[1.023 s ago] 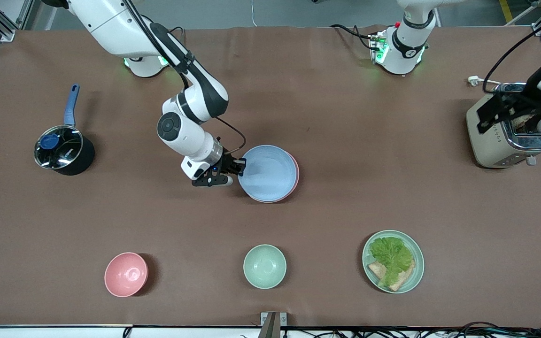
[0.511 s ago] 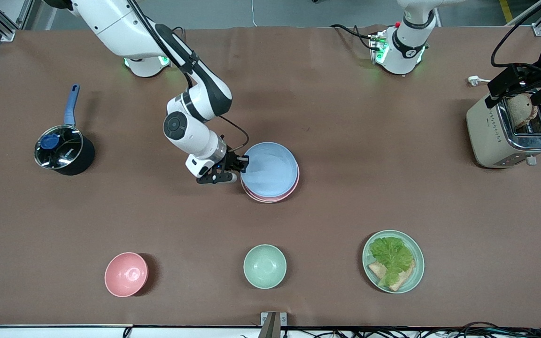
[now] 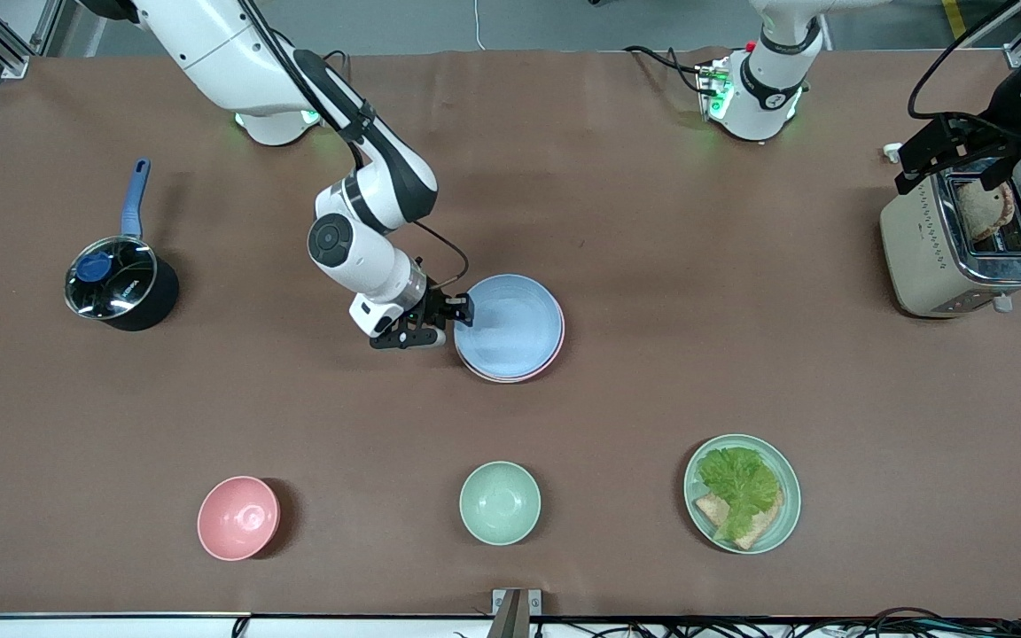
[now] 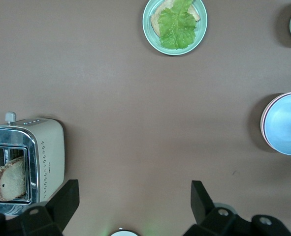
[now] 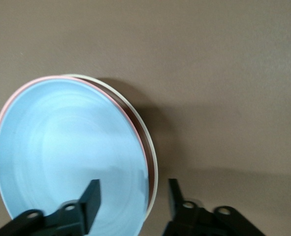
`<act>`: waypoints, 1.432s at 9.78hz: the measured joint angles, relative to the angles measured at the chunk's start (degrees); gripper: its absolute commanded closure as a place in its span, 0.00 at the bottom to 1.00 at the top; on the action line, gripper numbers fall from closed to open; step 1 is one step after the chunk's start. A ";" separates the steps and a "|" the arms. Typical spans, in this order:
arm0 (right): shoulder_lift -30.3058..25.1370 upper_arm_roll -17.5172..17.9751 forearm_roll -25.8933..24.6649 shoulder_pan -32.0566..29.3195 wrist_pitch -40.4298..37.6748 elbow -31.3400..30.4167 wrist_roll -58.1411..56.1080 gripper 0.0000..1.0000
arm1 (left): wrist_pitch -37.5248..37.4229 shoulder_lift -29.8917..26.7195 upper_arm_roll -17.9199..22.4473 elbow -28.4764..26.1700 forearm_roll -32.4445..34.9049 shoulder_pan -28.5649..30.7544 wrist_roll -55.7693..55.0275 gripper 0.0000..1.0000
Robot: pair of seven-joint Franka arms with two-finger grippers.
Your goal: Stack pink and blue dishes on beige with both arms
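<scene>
The blue plate (image 3: 510, 326) lies on top of the pink plate (image 3: 560, 333) in a stack at mid-table. The pink rim (image 5: 37, 80) shows around the blue plate (image 5: 61, 147). Under both, the beige plate shows as a cream rim (image 5: 154, 162) in the right wrist view. My right gripper (image 3: 448, 321) sits low at the stack's edge toward the right arm's end, open, one finger over the blue plate and one outside the rim (image 5: 134, 199). My left gripper (image 3: 962, 164) hangs open and empty over the toaster (image 4: 135, 196).
A toaster (image 3: 962, 244) with a bread slice stands at the left arm's end. A black saucepan (image 3: 120, 283) is at the right arm's end. Nearer the camera are a pink bowl (image 3: 238, 518), a green bowl (image 3: 500, 502) and a green plate (image 3: 787, 523) of lettuce and bread.
The blue plate came down from a tilt to rest flat on the pink plate, and the right gripper's jaws now stand apart around the rim. The left gripper shifted a little sideways over the toaster.
</scene>
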 measured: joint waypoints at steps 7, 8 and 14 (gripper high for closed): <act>-23.74 -4.54 -10.75 -12.94 -20.42 2.89 -0.60 0.00 | 0.23 -0.14 0.10 -0.21 0.02 0.14 0.00 0.00; -25.16 -6.55 -17.10 -13.45 -29.47 6.14 -0.63 0.00 | 0.33 -0.14 0.12 -0.21 0.02 0.17 0.00 0.00; -25.95 -16.88 -26.18 -13.76 -60.26 28.27 -4.26 0.00 | 0.72 0.10 0.08 -0.15 0.02 -0.04 3.41 0.00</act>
